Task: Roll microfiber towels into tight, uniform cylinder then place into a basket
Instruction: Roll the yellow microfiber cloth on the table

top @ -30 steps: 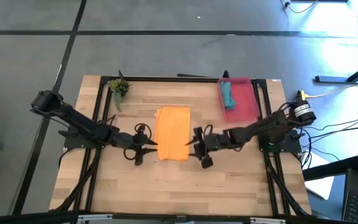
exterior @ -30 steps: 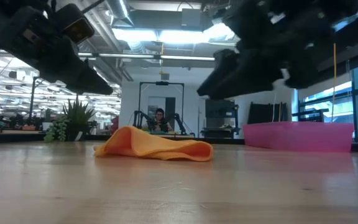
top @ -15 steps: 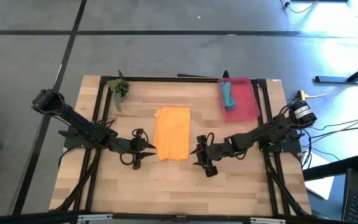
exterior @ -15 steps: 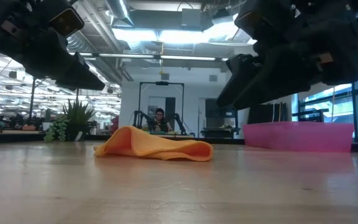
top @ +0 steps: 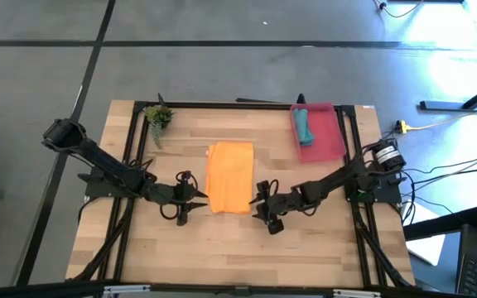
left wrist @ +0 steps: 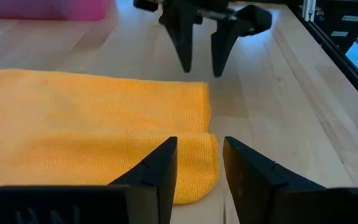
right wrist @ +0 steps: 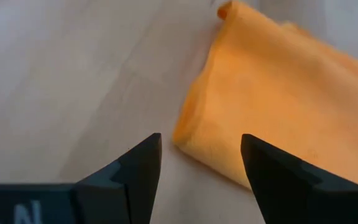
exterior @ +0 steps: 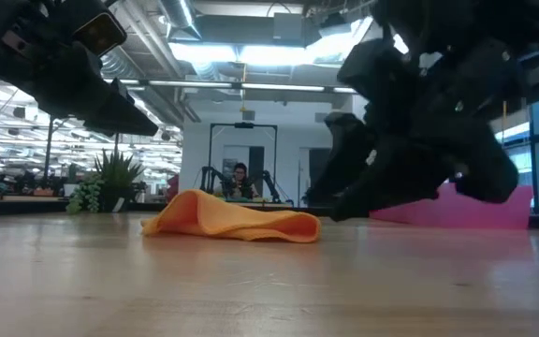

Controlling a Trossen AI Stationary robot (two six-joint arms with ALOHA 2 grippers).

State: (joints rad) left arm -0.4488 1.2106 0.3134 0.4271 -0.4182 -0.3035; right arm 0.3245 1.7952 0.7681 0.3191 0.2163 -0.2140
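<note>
The orange towel lies folded flat at the table's middle, its humped fold showing in the low view. The teal towel lies rolled inside the red-pink basket at the far right. My left gripper is open, level, just left of the orange towel's near left corner. My right gripper is open, low over the table, facing the towel's near right corner. Neither touches the cloth.
A small green plant stands at the far left. A black frame rail runs around the table's edge. Bare wood lies between the towel and the near edge. A person sits far back in the room.
My right gripper has come down toward the table and tipped its fingers lower, ending close by the orange towel's near right corner. My left gripper has shifted slightly toward the near edge, then held still. The towel has not moved.
</note>
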